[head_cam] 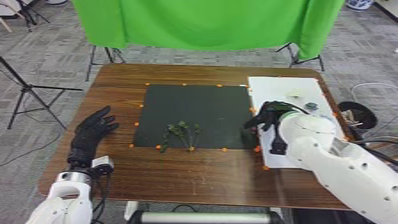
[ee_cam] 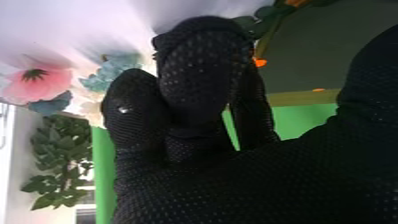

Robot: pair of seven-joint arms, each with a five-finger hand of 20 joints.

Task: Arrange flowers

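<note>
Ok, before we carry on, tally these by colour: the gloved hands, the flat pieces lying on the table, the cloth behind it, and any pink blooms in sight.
Black: 2 (left hand, right hand)
Dark grey: 1 (mat)
White: 1 (sheet)
Green: 1 (cloth)
Pink: 1 (bloom)
Total: 6

Brown wood table (head_cam: 178,180): dark mat (head_cam: 187,102) between left hand (head_cam: 86,135) and right hand (head_cam: 263,118), orange markers (head_cam: 224,149) along its edges, green stems (head_cam: 183,131) on it; white sheet (head_cam: 268,89) partly under right hand, pale flower (head_cam: 295,93) and blue-grey flower (head_cam: 311,106) just past that hand
</note>
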